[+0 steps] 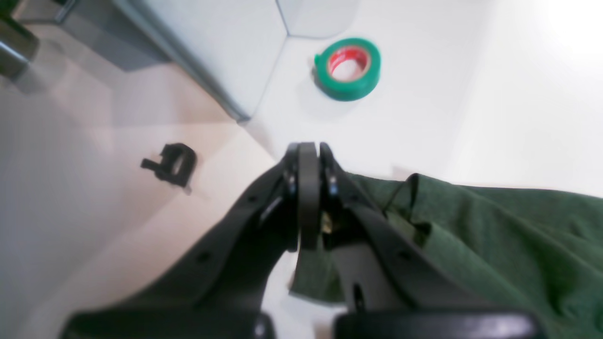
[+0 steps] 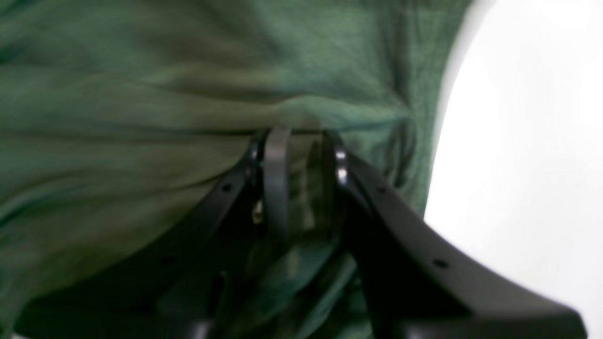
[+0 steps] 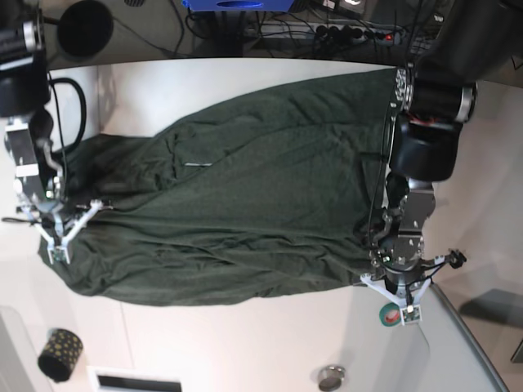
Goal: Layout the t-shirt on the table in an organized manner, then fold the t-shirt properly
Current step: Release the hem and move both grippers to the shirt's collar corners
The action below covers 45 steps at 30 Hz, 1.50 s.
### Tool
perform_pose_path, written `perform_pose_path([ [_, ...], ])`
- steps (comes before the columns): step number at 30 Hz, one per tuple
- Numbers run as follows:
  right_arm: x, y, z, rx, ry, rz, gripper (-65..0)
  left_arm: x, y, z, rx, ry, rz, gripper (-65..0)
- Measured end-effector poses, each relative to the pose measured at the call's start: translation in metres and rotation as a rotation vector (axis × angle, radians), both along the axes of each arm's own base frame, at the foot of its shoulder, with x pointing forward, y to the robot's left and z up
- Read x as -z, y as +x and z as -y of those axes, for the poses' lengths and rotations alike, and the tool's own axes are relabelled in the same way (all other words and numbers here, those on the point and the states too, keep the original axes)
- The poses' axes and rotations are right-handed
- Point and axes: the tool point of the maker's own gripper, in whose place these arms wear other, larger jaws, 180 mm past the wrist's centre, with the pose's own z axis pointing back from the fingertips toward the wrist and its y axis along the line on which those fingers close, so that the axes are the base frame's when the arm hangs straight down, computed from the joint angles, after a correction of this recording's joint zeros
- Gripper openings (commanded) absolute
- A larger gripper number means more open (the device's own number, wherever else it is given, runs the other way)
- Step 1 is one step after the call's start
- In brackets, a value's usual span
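Near edge: your left gripper (image 3: 400, 286) jaws pinch the t-shirt (image 3: 245, 212) at its right end; right gripper (image 3: 55, 233) jaws clamp the left. Between them, it stretches left-right across the desk (image 3: 245, 343), far edge slack.

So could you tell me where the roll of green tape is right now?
The green tape roll lies on the white table just beyond the left gripper; in the base view it sits bottom right, by the t-shirt edge.
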Motion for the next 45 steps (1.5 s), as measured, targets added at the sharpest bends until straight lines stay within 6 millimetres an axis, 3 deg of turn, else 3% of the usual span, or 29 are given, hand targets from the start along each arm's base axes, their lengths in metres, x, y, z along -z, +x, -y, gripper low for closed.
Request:
perform_pose_path([
  [5, -0.054, -0.021, -0.018, -0.014, 0.043, 0.165, -53.0, -0.005, -0.047, 0.034, 0.037, -0.210, -0.004, -65.0],
  [9, -0.086, -0.048, -0.020, 0.048, 0.107, 0.221, -52.8, -0.032, -0.092, 0.025, 0.059, -0.360, 0.053, -65.0],
  [11, -0.079, -0.078, -0.008, 0.150, 0.120, 0.204, -49.7, -0.024, -0.133, 0.007, 0.048, -0.370, 0.031, -65.0],
  [13, -0.066, -0.109, -0.006, 0.214, 0.142, 0.174, -43.2, 0.002, -0.182, -0.009, 0.056, -0.379, -0.078, -65.0],
  [15, -0.053, -0.128, -0.024, 0.195, 0.187, 0.161, -36.0, 0.017, -0.218, -0.020, 0.068, -0.386, -0.137, -65.0],
  [16, -0.050, -0.130, -0.039, 0.159, 0.227, 0.161, -32.6, 0.017, -0.226, -0.026, 0.081, -0.379, -0.131, -65.0],
  [18, -0.044, -0.128, -0.066, 0.096, 0.299, 0.163, -27.0, 0.010, -0.231, -0.025, 0.139, -0.368, -0.085, -65.0],
  [19, -0.039, -0.128, -0.069, 0.087, 0.311, 0.153, -25.5, 0.010, -0.235, -0.023, 0.156, -0.366, -0.083, -62.4],
  [24, -0.012, -0.147, -0.057, 0.126, 0.288, 0.067, -25.4, 0.032, -0.275, -0.018, 0.144, -0.387, -0.182, -48.2],
  [30, -0.011, -0.149, -0.062, 0.118, 0.303, 0.069, -25.4, 0.044, -0.297, -0.007, 0.126, -0.421, -0.220, -39.7],
  [36, -0.011, -0.150, -0.063, 0.110, 0.305, 0.065, -25.4, 0.049, -0.306, -0.016, 0.098, -0.419, -0.237, -17.9],
  [38, -0.010, -0.152, -0.063, 0.110, 0.304, 0.062, -25.4, 0.044, -0.312, -0.028, 0.061, -0.417, -0.221, -15.1],
  [42, -0.005, -0.160, -0.061, 0.119, 0.298, 0.038, -25.4, 0.036, -0.339, -0.080, -0.092, -0.352, -0.207, -15.5],
  [45, -0.006, -0.159, -0.061, 0.115, 0.301, 0.044, -25.4, 0.052, -0.351, -0.084, -0.120, -0.374, -0.249, -15.5],
])
